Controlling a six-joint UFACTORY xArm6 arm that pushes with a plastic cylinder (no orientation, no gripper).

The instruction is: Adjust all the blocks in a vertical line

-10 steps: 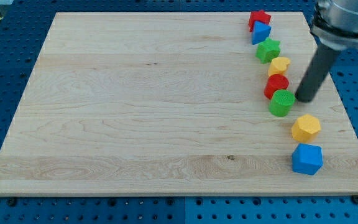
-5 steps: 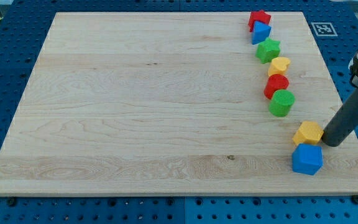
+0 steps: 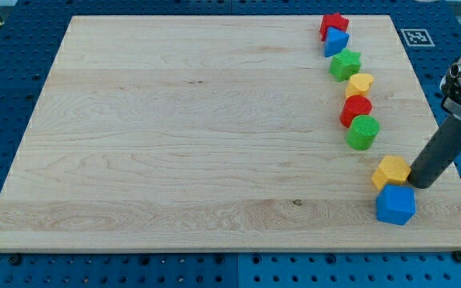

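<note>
My tip [image 3: 419,186] bare rod, pinches nothing, touching orange block [image 3: 391,171] right side. Looks light, hard, slides easily; push low, centred.

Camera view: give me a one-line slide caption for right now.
My tip presses the yellow block's right side above the blue block, below a six-block column.

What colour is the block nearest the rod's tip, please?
Orange-yellow: the orange-yellow block beside my tip, camera view.
</note>
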